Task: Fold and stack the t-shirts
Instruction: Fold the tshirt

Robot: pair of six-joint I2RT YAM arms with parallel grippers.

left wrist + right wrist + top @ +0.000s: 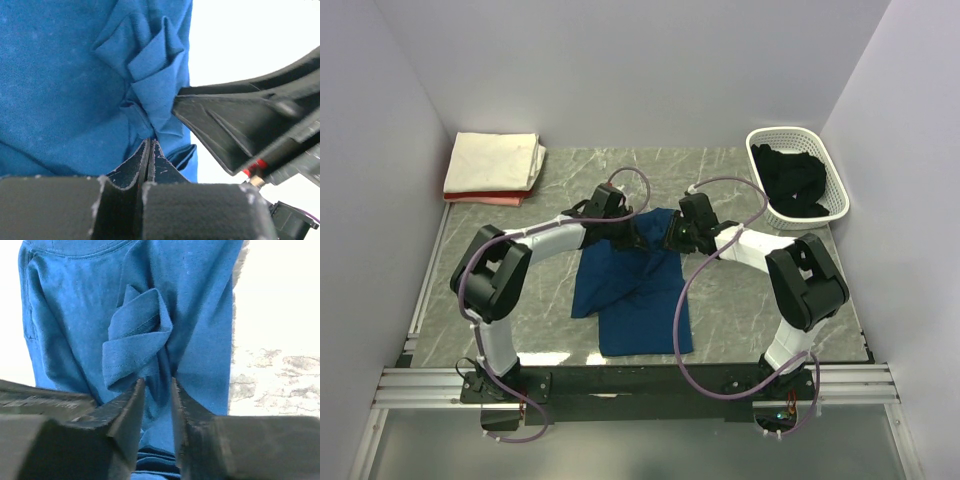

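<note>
– Left gripper (150,145) first: what has it got?

– Its jaws are pressed together with no gap between them, and a pinch of the navy blue shirt (635,300) is caught at their tips. The cloth bunches into small folds right above the pinch.

– And the right gripper (157,382)?

– Its jaws stand a little apart. Blue cloth shows in the gap, and a rolled hem fold sits just beyond the tips. I cannot tell whether either finger presses on the cloth.

– Where are the two of them?

– In the top view they meet almost tip to tip at the shirt's far edge, near the middle of the tabletop (740,290). In the left wrist view, a black finger of the right gripper lies just beside the bunched fold.

– How does the shirt itself lie?

– It lies on the tabletop between the two arms. Its far edge is gathered up at the grippers. The rest spreads unevenly toward the near edge, with one flap reaching out to the left.

– And the other shirts?

– A folded cream-white shirt (495,160) rests on top of a pink-red shirt (485,197) in the far left corner, well apart from the blue one. The black shirt (792,180) lies crumpled inside the white lattice basket (798,217) in the far right corner.
</note>
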